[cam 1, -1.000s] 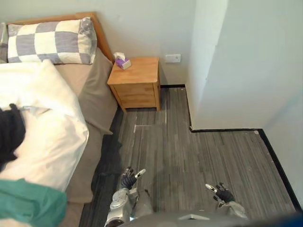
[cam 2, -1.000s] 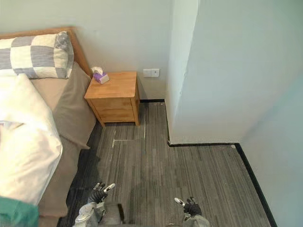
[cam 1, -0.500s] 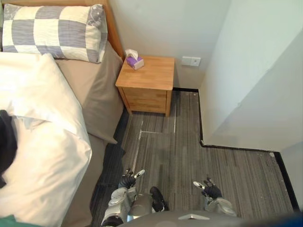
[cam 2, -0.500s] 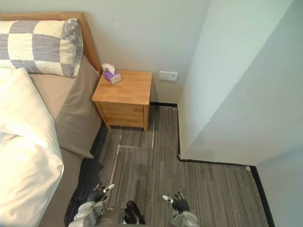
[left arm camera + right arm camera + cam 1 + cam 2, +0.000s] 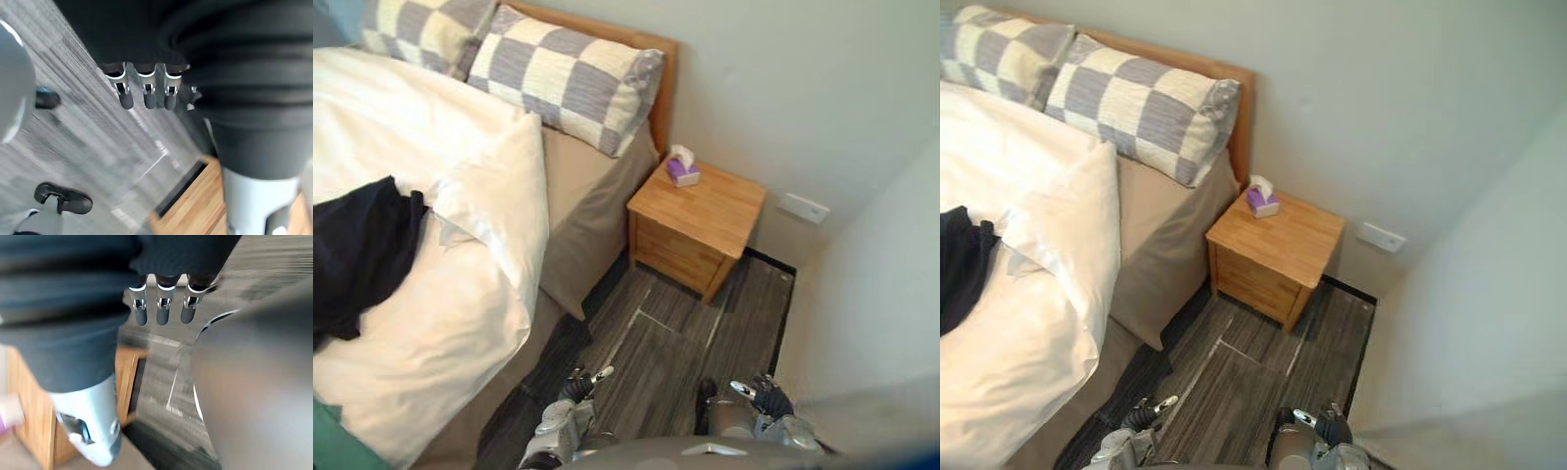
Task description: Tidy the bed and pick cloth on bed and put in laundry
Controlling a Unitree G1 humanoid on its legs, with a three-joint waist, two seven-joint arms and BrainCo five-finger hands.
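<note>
Black cloth (image 5: 360, 250) lies crumpled on white duvet (image 5: 450, 323), on bed (image 5: 592, 211), near its middle. Visible part stretches roughly along bed length; narrower end points away from checked pillows (image 5: 568, 83). Other side cut by view edge. Left hand (image 5: 578, 384) hangs low over floor (image 5: 656, 338) beside bed, fingers (image 5: 145, 95) straight, relaxed, holding nothing. Right hand (image 5: 768, 397) low on other side, fingers (image 5: 163, 313) also straight, empty. Both hands well apart from cloth. Nightstand (image 5: 705, 220) beside bed head, tissue box (image 5: 682, 169) on it.
</note>
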